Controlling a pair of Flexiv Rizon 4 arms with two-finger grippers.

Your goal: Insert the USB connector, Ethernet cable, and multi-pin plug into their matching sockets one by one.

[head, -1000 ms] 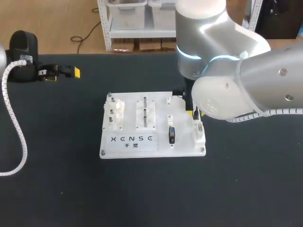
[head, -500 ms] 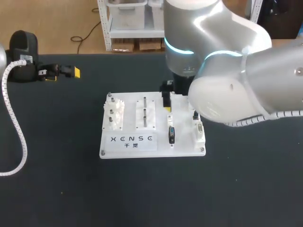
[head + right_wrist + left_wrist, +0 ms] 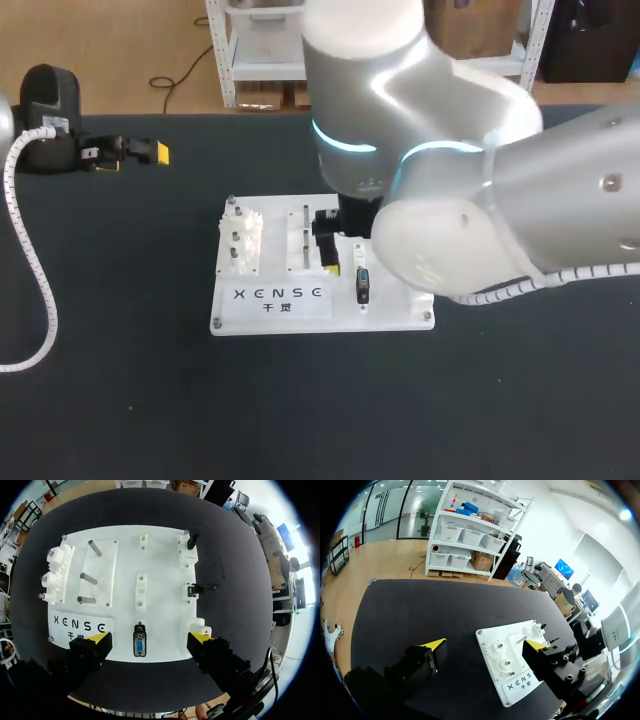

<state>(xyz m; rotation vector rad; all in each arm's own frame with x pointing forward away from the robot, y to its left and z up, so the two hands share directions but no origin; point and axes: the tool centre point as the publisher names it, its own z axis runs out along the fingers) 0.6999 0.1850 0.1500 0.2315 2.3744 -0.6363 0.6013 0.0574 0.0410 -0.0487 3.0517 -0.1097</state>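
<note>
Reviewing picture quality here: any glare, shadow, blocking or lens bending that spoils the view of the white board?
Head view: highlights shine on the glossy silver right arm, which hides the rear right part of the white plastic socket board. Left wrist view: the edge of the black table bows. Right wrist view: the board is evenly lit and its sockets legible, though the fisheye bows its straight edges.

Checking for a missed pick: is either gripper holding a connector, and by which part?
Nothing is held. The right gripper hangs open above the white board; the left gripper is open and empty.
</note>
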